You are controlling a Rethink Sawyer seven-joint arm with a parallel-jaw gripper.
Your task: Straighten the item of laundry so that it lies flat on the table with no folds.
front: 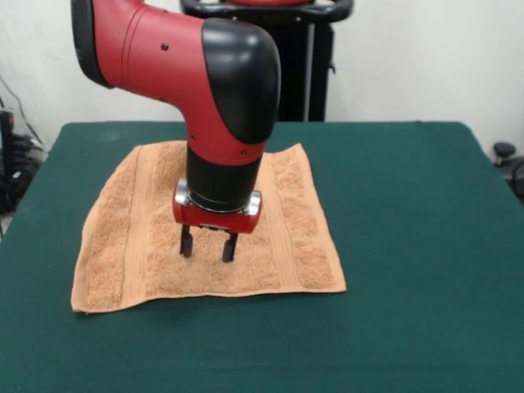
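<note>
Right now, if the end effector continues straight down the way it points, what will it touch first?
Most likely the towel: the end effector points down over its middle, fingers apart, with nothing between. Whether the tips already touch is unclear.

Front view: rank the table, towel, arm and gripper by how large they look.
1. Table
2. Towel, arm: look alike, and the arm is nearer the camera, so unranked
3. Gripper, fingers apart

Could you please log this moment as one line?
towel: spread flat, no folds | end effector: open, over towel centre | table: green
</note>
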